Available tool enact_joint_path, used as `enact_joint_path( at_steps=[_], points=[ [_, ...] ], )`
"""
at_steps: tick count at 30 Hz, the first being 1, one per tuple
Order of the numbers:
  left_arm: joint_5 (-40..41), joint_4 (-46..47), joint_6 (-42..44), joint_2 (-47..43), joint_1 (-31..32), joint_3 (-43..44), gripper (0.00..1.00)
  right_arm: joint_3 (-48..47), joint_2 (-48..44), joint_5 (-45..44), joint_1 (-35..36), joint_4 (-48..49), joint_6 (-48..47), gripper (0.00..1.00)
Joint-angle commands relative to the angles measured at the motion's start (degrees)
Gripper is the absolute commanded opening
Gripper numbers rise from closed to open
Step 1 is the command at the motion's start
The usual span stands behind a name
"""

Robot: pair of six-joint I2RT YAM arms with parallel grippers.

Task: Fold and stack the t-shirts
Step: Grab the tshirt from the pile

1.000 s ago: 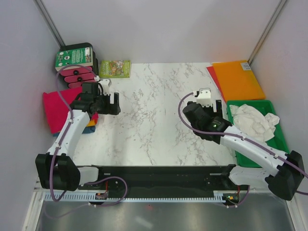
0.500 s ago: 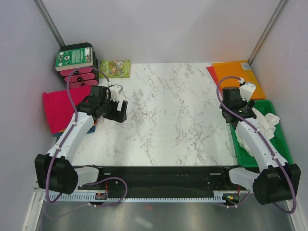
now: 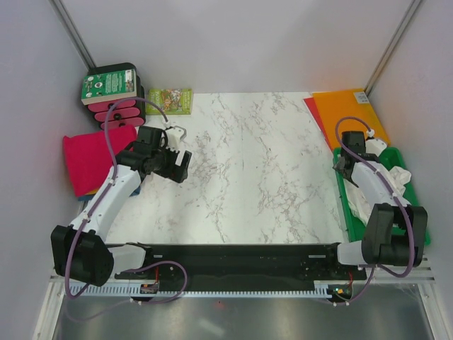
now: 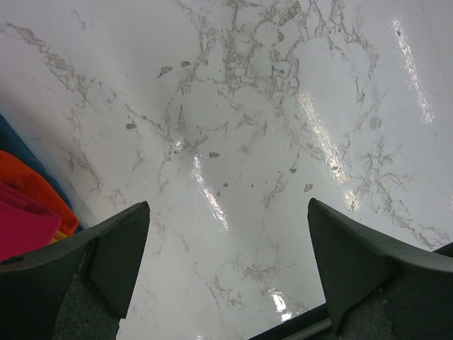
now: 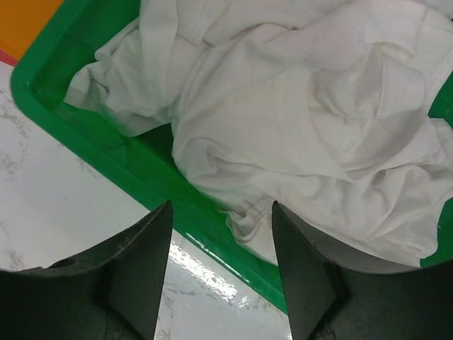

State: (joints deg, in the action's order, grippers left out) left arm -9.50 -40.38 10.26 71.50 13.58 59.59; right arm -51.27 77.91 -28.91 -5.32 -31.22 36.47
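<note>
Right gripper (image 5: pixel 221 205): has swung from mid-table to the green tray (image 5: pixel 106 152) — jaws spread, empty, over the crumpled white t-shirt (image 5: pixel 297 120)
Left gripper (image 4: pixel 226 205): spread, empty, has drifted off the folded pile (image 3: pixel 88 159)
Meaning: white shirt pick-up likely next

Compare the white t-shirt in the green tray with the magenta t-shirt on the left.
The white t-shirt is crumpled and wrinkled; the magenta t-shirt lies flat, folded. The white one sits alone in the green tray at the right; the magenta one tops a pile over an orange shirt and a blue shirt at the left. Both are plain single-colour cloth.
</note>
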Motion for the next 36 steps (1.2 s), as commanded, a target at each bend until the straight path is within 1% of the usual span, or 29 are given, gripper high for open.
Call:
enact_joint_path(
  at_steps=[1, 4, 7, 8, 10, 11, 12, 13, 14, 17, 19, 20, 21, 22, 23, 26, 28, 31, 36],
  points=[
    [0.5, 0.3, 4.3, -0.1, 0.0, -0.8, 1.0, -3.8, 4.8, -0.4, -1.9, 1.6, 0.4, 0.65],
    [0.4, 1.5, 4.9, -0.1, 0.0, -2.8, 1.0, -4.4, 8.1, -1.2, -2.6, 2.2, 0.6, 0.64],
    [0.7, 3.1, 5.3, 0.2, 0.0, -5.1, 1.0, -4.0, 10.4, -1.0, -3.3, 3.4, 1.4, 0.6],
    [0.8, 3.4, 5.2, 0.3, 0.0, -5.4, 1.0, -3.9, 10.8, -0.9, -3.4, 3.9, 1.5, 0.51],
    [0.7, 3.9, 5.1, 0.7, -0.1, -6.2, 1.0, -3.6, 11.7, -0.8, -3.3, 4.6, 1.9, 0.41],
    [0.7, 4.1, 5.1, 0.8, 0.0, -6.3, 0.99, -3.4, 11.9, -0.8, -3.3, 4.8, 1.9, 0.29],
    [0.7, 4.3, 5.0, 0.9, 0.0, -6.6, 0.99, -3.1, 12.3, -0.9, -3.4, 4.9, 2.1, 0.21],
    [0.7, 4.3, 5.0, 0.9, 0.0, -6.9, 0.99, -2.9, 12.1, -1.0, -3.3, 5.0, 2.0, 0.06],
    [0.7, 4.3, 4.9, 0.9, -0.1, -6.9, 0.99, -2.5, 11.8, -1.0, -3.3, 5.4, 1.9, 0.0],
    [0.7, 4.6, 4.9, 0.7, 0.0, -7.0, 0.98, -0.3, 8.5, -0.5, -3.0, 8.0, 0.3, 0.0],
    [0.5, 4.7, 4.5, 0.5, 0.0, -6.9, 0.98, 0.2, 4.0, -0.9, -1.1, 9.9, -1.2, 0.0],
    [0.4, 4.8, 4.2, 0.0, 0.0, -6.9, 0.98, 0.2, 2.1, -1.2, 0.0, 10.7, -3.2, 0.0],
    [0.3, 4.8, 4.1, -0.3, 0.0, -6.8, 0.98, -0.1, -2.2, -2.6, 3.2, 12.5, -4.3, 0.0],
    [0.0, 4.8, 3.7, -0.6, 0.0, -6.5, 0.98, -0.6, -4.5, -3.0, 4.6, 13.4, -5.2, 0.0],
    [-0.2, 4.8, 3.5, -1.2, 0.0, -6.4, 0.98, -1.3, -8.3, -3.3, 7.3, 14.2, -6.3, 0.0],
    [-0.3, 4.7, 3.2, -2.4, 0.0, -6.2, 0.98, -6.5, -12.5, -2.3, 9.9, 13.1, -6.9, 0.0],
    [0.3, 4.6, 2.9, -3.1, 0.0, -6.3, 0.98, -11.4, -13.6, -1.7, 11.5, 12.1, -8.3, 0.0],
    [0.7, 4.3, 2.7, -4.6, 0.0, -6.9, 0.98, -17.0, -14.9, 1.4, 14.3, 10.6, -10.3, 0.0],
    [1.4, 4.0, 2.7, -7.2, 0.0, -7.8, 0.98, -23.7, -16.7, 12.7, 18.8, 10.1, -12.4, 0.0]
  ],
)
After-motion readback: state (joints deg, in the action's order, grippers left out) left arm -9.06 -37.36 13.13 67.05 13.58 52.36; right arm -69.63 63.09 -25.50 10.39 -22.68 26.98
